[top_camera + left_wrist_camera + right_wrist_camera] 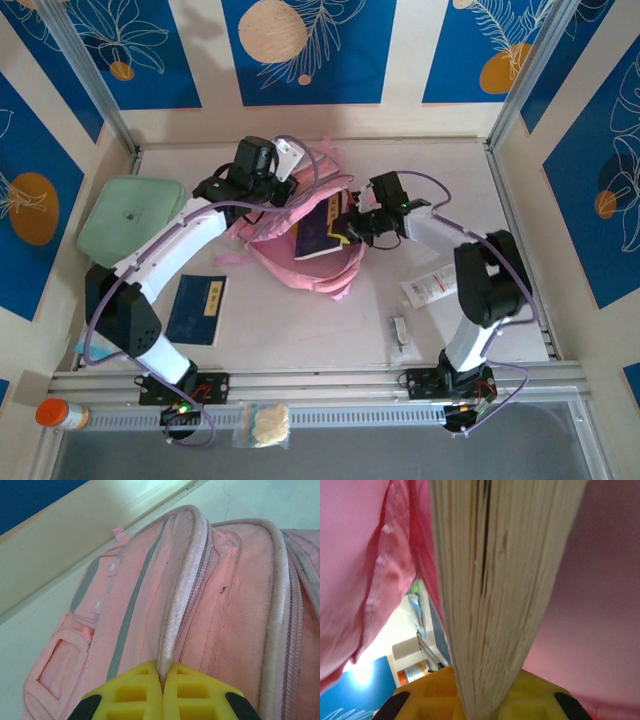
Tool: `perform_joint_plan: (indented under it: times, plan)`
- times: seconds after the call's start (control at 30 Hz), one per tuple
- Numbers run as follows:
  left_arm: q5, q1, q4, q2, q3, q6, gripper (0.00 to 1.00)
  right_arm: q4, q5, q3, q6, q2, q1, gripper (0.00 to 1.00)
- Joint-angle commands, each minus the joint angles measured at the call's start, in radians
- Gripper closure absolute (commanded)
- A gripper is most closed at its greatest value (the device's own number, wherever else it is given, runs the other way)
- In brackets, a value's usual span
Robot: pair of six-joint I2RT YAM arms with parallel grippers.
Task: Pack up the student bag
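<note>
Lying flat, pink fabric student bag (pixel 235 610) with grey trim.

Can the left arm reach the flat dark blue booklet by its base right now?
Probably not yet: the left gripper is shut on the piped edge of the large pink fabric backpack. The flat dark blue booklet lies uncovered beside that arm, so the way looks free once it lets go.
</note>
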Motion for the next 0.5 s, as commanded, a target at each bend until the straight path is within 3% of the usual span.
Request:
perform_joint_plan:
  times: [0.0,0.07,0.2,0.3,0.47]
  plan:
    - [0.058,0.017,0.114,-0.067,0.006,-0.051,1.00,0.071,0.006,0.108,0.004,0.095,0.015,0.97]
    - [0.067,0.021,0.102,-0.064,0.011,-0.053,1.00,0.052,0.006,0.154,-0.017,0.160,0.007,0.94]
    - [0.082,0.032,0.126,-0.080,-0.010,-0.064,1.00,-0.067,0.086,0.227,-0.076,0.218,-0.023,0.68]
    - [0.136,0.052,0.143,-0.081,-0.022,-0.099,1.00,-0.130,0.144,0.207,-0.085,0.172,-0.037,0.55]
    - [0.157,0.059,0.150,-0.084,-0.033,-0.109,1.00,-0.189,0.260,0.084,-0.083,0.000,-0.012,0.51]
